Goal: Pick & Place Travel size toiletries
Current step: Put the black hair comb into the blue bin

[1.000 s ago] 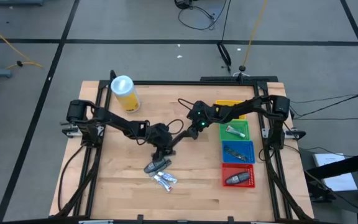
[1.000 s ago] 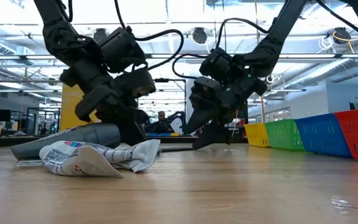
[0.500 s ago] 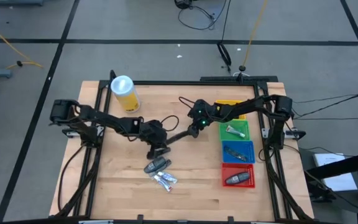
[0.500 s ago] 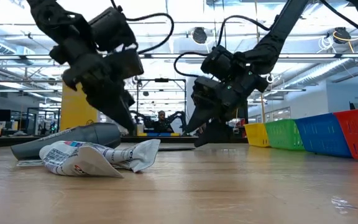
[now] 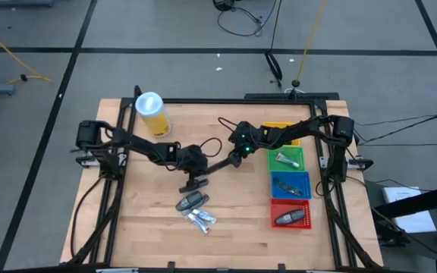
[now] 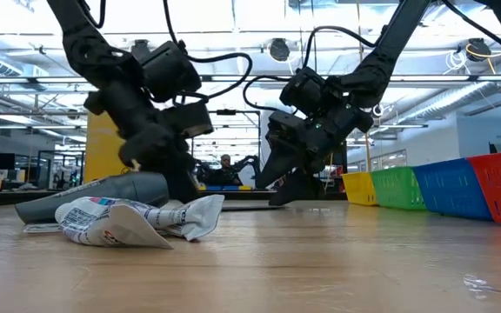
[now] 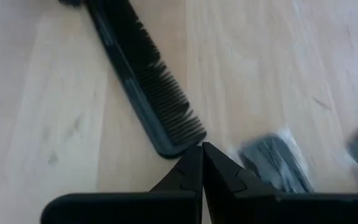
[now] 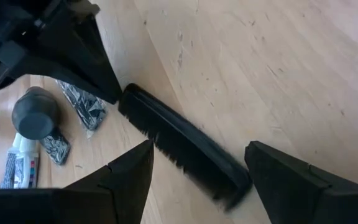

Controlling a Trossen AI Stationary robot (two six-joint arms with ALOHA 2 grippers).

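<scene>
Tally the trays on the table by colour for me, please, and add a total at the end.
Yellow tray: 1
Green tray: 1
Blue tray: 1
Red tray: 1
Total: 4

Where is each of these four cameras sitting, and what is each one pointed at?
High: above the table, facing down; both arms show.
Low: at tabletop height, facing across; both arms hang in.
Left wrist: on the left arm; shut left gripper at the black comb.
Right wrist: on the right arm; open right gripper astride it.
All four show the comb.
</scene>
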